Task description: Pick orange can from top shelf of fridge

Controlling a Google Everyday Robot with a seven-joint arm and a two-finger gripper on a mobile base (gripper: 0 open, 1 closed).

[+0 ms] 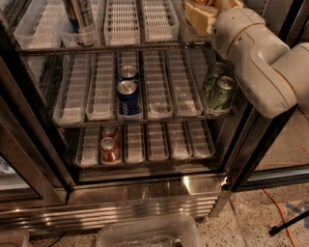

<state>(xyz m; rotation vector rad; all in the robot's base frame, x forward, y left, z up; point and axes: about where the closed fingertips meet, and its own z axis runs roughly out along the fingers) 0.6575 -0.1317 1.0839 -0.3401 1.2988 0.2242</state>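
The fridge stands open in front of me, with wire racks holding clear lane trays. The top shelf runs along the top of the view. In its second tray from the left stand tall cans, dark blue and silvery-copper, cut off by the top edge. I cannot tell whether one of them is the orange can. My gripper, tan, is at the right end of the top shelf, far from those cans. The bulky white arm comes in from the right.
On the middle rack a blue can stands in front of another can, with two green cans at the right under my arm. A small red can is on the lower rack. A clear plastic bin and an orange cable lie on the floor.
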